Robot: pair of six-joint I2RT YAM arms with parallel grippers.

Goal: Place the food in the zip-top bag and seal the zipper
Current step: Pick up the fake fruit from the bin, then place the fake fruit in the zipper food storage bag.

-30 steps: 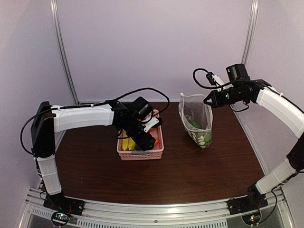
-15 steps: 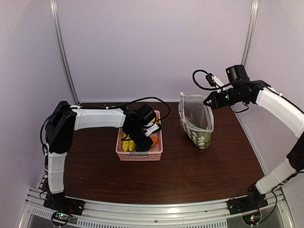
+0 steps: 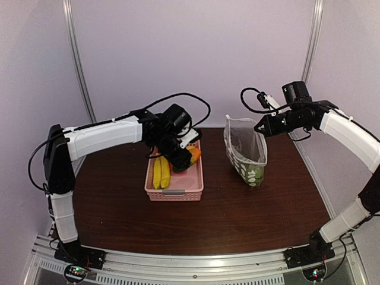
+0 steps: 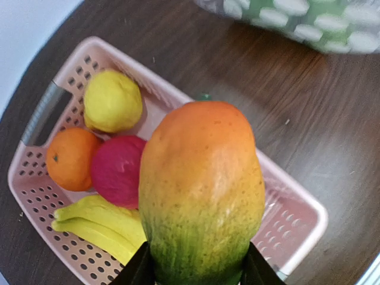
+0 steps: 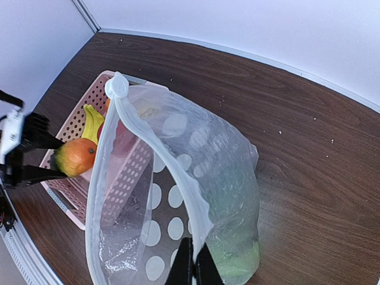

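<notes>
My left gripper (image 3: 186,156) is shut on a toy mango (image 3: 193,155), orange at the top and green at the base, and holds it above the far end of the pink basket (image 3: 176,194). In the left wrist view the mango (image 4: 202,190) sits between the jaws (image 4: 199,270), above a yellow lemon (image 4: 111,101), an orange (image 4: 71,157), a red ball (image 4: 119,169) and a banana (image 4: 98,222). My right gripper (image 3: 259,126) is shut on the zipper edge (image 5: 189,191) of the polka-dot zip-top bag (image 3: 244,148), holding its mouth open. Green pieces (image 5: 237,255) lie inside the bag.
The pink lattice basket (image 4: 297,208) stands left of the bag on the brown table. The back wall and two metal corner posts stand close behind. The bag's bottom rests on the table near the right side.
My left gripper has come up out of the basket with the mango and moved back a little. The right arm and the bag have not moved.
</notes>
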